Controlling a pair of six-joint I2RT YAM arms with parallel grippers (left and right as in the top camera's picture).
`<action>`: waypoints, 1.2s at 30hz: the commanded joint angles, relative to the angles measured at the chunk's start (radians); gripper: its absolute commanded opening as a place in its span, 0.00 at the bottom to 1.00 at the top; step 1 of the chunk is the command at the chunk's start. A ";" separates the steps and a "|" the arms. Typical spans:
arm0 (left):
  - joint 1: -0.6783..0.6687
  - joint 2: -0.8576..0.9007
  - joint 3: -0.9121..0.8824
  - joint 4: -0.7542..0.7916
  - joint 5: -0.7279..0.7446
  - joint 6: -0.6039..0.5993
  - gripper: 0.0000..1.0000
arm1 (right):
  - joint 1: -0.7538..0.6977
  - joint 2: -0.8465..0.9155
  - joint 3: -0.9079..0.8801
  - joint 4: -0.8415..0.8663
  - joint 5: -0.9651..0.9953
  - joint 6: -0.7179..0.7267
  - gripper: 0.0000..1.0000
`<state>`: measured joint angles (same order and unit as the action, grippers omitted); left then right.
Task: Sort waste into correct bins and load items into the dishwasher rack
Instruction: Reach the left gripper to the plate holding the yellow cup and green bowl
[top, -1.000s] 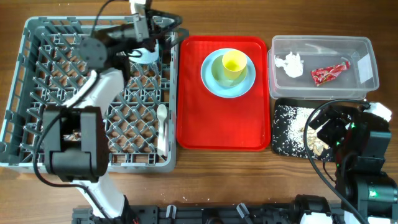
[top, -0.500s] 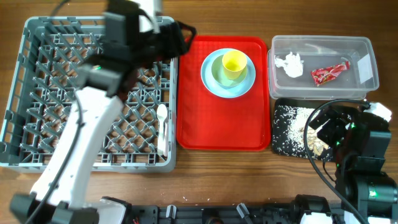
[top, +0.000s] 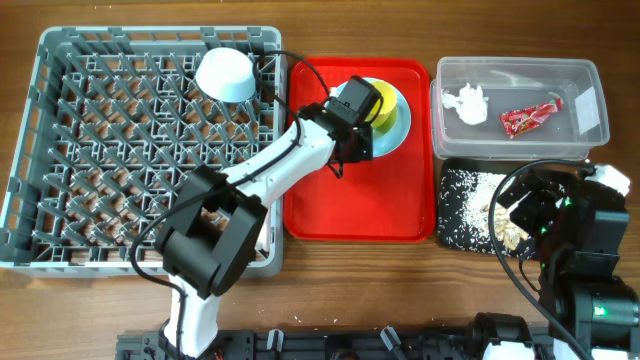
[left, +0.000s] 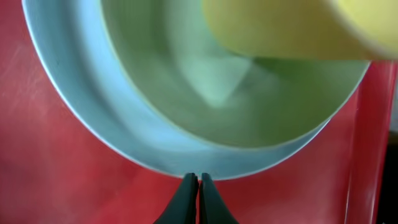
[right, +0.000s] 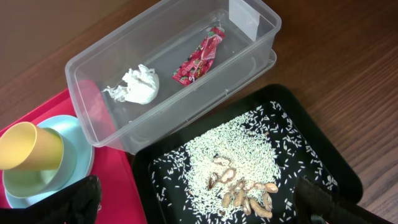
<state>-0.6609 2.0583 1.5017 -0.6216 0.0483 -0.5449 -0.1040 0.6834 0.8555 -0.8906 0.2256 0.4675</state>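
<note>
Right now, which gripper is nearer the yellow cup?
Left. The left gripper hangs shut at the light blue plate, beside the yellow cup; the right gripper sits open by the black tray, well away.

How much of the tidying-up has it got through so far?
Waste looks sorted: the crumpled tissue and red wrapper lie in the clear tub, the rice scraps in the black tray. A light blue bowl sits upturned in the rack. In hand: the left gripper, shut and empty, is at the light blue plate. Left: plate, pale green dish and yellow cup, stacked on the red tray.
</note>
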 joint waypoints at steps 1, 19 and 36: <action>-0.002 0.037 0.000 0.016 -0.070 -0.022 0.04 | -0.005 -0.005 0.010 0.003 0.010 0.006 1.00; -0.011 -0.229 0.000 -0.362 -0.150 -0.006 0.15 | -0.005 -0.002 0.010 0.003 0.010 0.006 1.00; -0.147 -0.093 0.000 0.105 -0.233 0.175 0.32 | -0.005 0.007 0.010 0.003 0.010 0.006 1.00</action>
<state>-0.8097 1.9560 1.4975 -0.5098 -0.1421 -0.3992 -0.1040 0.6899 0.8555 -0.8906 0.2256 0.4675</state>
